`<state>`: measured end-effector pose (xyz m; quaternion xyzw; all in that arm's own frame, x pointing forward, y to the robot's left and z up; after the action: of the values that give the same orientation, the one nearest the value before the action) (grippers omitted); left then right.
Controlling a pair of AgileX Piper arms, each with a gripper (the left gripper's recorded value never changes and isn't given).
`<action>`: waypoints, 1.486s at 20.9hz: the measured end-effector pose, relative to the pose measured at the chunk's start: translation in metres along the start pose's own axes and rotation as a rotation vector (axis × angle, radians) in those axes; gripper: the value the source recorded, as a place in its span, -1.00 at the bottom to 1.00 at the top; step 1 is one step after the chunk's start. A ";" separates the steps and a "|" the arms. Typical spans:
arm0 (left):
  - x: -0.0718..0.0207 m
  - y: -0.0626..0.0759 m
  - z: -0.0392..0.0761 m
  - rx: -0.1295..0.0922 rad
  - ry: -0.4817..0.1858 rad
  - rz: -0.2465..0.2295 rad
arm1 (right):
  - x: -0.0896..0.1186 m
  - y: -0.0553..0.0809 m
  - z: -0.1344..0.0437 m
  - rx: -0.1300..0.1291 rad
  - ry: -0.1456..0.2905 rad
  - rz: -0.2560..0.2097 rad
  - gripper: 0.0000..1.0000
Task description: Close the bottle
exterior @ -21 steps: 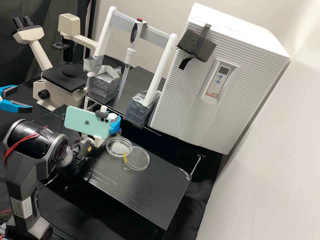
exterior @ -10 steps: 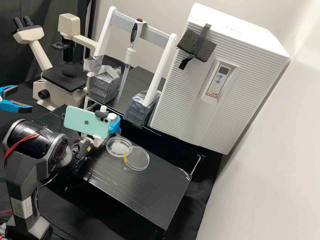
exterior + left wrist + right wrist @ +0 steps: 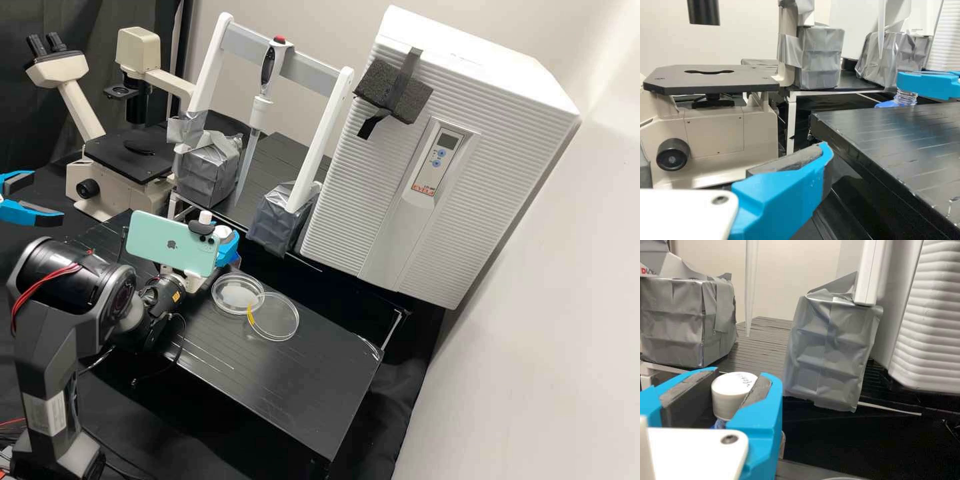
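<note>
Right wrist view: the right pincer (image 3: 736,381) is closed narrow on a small white cap (image 3: 732,392), a smooth squat cylinder with faint writing on its flat top. The grey pads (image 3: 757,389) of the blue fingers press against its two sides. Left wrist view: the bottle (image 3: 904,98) stands near the far edge of the table (image 3: 900,145), its neck of clear ribbed plastic. A blue finger of the right pincer lies directly over the neck, so I cannot tell whether the cap sits on the threads. High view: the left pincer (image 3: 45,195) is at the far left, beside the microscope (image 3: 100,160), with its two fingers spread wide. The table top is glossy black, ridged in parallel slats. Two petri dishes (image 3: 257,305) of clear plastic, shallow and round, lie near the right pincer with their rims overlapping. The one nearer the arm has a whitish haze at its middle, and there is a short yellow mark where they meet. A mint-green phone (image 3: 170,243) is mounted on the right arm. Behind, a pipette (image 3: 257,120) hangs tip down in a white stand (image 3: 327,127), whose feet are wrapped in crinkled grey tape. Beside the stand is a white ribbed cabinet (image 3: 400,200) with a black foam block (image 3: 393,87) strapped to its top corner.
</note>
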<state>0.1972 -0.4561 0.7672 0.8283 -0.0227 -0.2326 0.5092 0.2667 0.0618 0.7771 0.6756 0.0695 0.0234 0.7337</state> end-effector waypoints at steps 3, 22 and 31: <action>0.0000 0.000 0.000 0.000 0.000 0.000 | 0.000 0.000 0.000 0.000 0.000 0.000 -1.00; 0.0000 0.000 0.000 0.000 0.000 0.000 | 0.002 -0.004 0.000 0.003 -0.005 -0.014 1.00; -0.0004 0.001 0.000 0.009 0.000 0.007 | 0.002 -0.005 -0.001 -0.033 -0.010 -0.009 1.00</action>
<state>0.1969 -0.4570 0.7684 0.8304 -0.0267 -0.2305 0.5065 0.2681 0.0629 0.7718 0.6632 0.0684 0.0179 0.7451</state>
